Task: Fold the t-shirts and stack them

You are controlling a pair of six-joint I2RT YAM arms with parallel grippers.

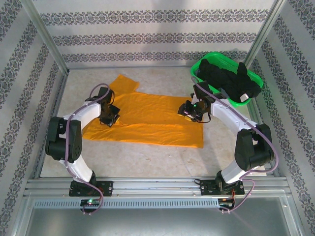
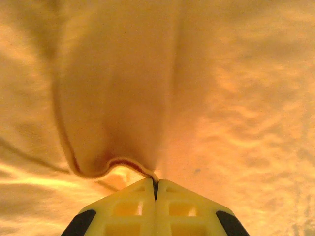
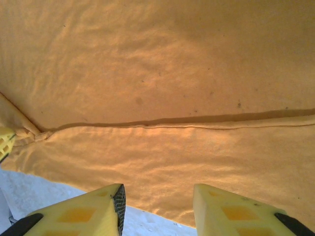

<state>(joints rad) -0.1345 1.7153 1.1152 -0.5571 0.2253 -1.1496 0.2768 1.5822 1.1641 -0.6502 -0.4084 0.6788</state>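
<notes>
A mustard-orange t-shirt (image 1: 147,120) lies spread flat across the middle of the table, one sleeve pointing toward the back. My left gripper (image 1: 109,118) is down on the shirt's left part. In the left wrist view its jaws (image 2: 155,183) are shut on a raised pinch of the orange cloth (image 2: 118,98), with a hem edge running into them. My right gripper (image 1: 192,110) sits at the shirt's right side. It (image 3: 157,191) is open and hovers above the orange cloth (image 3: 157,73), with nothing held. Black t-shirts (image 1: 226,78) are heaped in the basket.
The green mesh basket (image 1: 252,74) stands at the back right corner. Patterned walls and metal frame posts (image 1: 47,39) close in the table. A pale strip of table (image 1: 147,160) lies between the shirt and the near rail (image 1: 157,187).
</notes>
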